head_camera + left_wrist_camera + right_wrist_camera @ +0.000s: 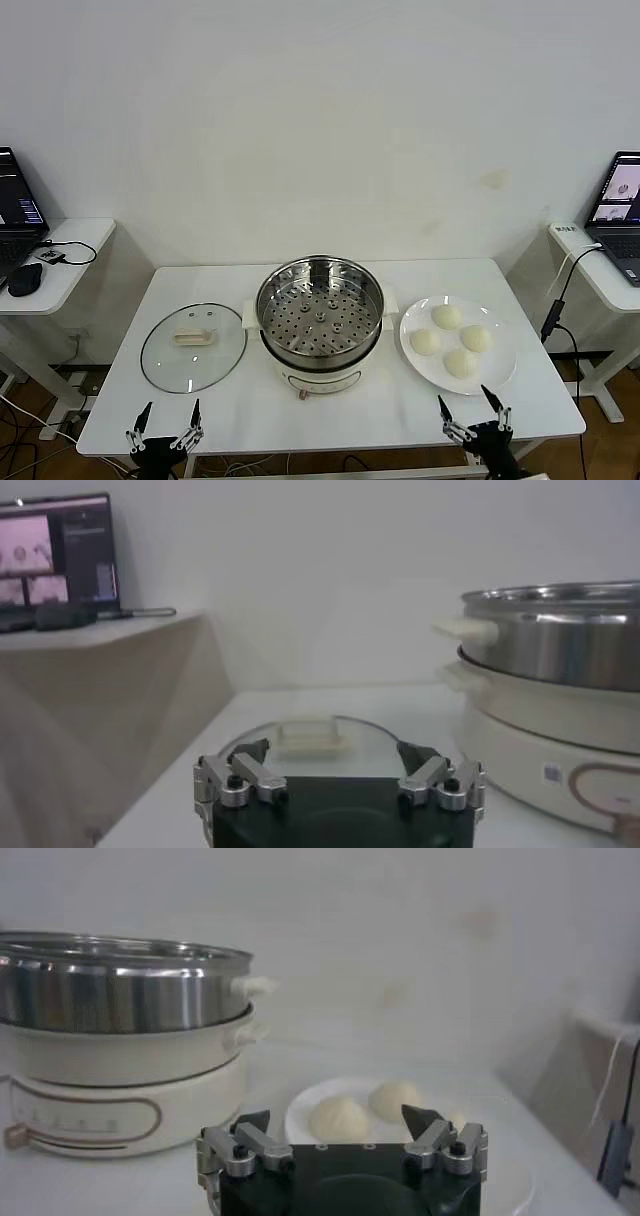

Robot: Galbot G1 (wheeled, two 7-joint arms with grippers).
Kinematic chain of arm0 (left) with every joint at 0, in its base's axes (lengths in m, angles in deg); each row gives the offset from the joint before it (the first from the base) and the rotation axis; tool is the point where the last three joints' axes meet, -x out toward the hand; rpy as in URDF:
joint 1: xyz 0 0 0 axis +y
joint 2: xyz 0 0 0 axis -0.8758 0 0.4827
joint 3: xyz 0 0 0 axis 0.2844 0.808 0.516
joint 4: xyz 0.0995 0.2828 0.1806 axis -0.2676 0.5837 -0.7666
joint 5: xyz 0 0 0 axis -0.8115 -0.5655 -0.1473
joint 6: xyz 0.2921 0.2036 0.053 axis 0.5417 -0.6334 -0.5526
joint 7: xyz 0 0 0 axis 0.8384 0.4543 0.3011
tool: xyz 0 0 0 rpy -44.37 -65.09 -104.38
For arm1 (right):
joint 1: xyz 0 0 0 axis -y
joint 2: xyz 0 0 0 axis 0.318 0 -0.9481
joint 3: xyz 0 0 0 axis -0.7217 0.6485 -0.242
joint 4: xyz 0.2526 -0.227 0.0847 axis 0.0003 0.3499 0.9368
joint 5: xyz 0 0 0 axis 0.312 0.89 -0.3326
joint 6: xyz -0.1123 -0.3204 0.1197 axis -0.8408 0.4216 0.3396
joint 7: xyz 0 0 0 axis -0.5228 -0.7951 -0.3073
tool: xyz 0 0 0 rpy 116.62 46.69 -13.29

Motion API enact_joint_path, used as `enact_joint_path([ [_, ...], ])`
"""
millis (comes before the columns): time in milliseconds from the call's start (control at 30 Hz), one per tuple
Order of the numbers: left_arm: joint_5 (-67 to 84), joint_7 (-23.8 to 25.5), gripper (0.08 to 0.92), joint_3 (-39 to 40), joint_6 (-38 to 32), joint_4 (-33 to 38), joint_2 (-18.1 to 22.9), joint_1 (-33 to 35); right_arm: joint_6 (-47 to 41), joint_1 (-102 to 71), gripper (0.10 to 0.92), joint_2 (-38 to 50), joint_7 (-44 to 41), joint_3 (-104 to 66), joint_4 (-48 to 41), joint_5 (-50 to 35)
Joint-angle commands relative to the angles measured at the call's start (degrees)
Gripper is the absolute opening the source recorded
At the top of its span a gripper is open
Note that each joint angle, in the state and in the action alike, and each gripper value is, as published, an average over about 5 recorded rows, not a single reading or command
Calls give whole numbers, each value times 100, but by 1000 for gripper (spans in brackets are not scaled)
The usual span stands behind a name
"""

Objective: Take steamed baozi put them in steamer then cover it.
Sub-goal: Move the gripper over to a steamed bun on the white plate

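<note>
The steamer is a shiny steel pot with a bare perforated tray, standing on a white base mid-table; its wall shows in the left wrist view and the right wrist view. Several cream-white baozi lie on a white plate to its right, two of them in the right wrist view. The glass cover with a cream handle lies flat to the steamer's left. My left gripper hangs open at the table's front edge before the cover. My right gripper is open before the plate.
White side tables flank the main table: the left one holds a laptop and a mouse, the right one another laptop with a cable hanging down. A plain white wall stands behind.
</note>
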Motion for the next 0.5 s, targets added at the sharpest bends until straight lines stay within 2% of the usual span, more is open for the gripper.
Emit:
enact_joint_path([
  [33,-425,59,823,-32,-195,66,-16,-97,-364,804,823,981,324,-457,-205,2358],
  [200,-562,29,823,-48,-205,100,-9,-157,-753,1601,823,1835,-215,-430,-458,2871],
  [500,-772,-47,823,-112,-308,209,-82,-277,-1182,3263,823,3409,-2146,371,-1435,2868],
])
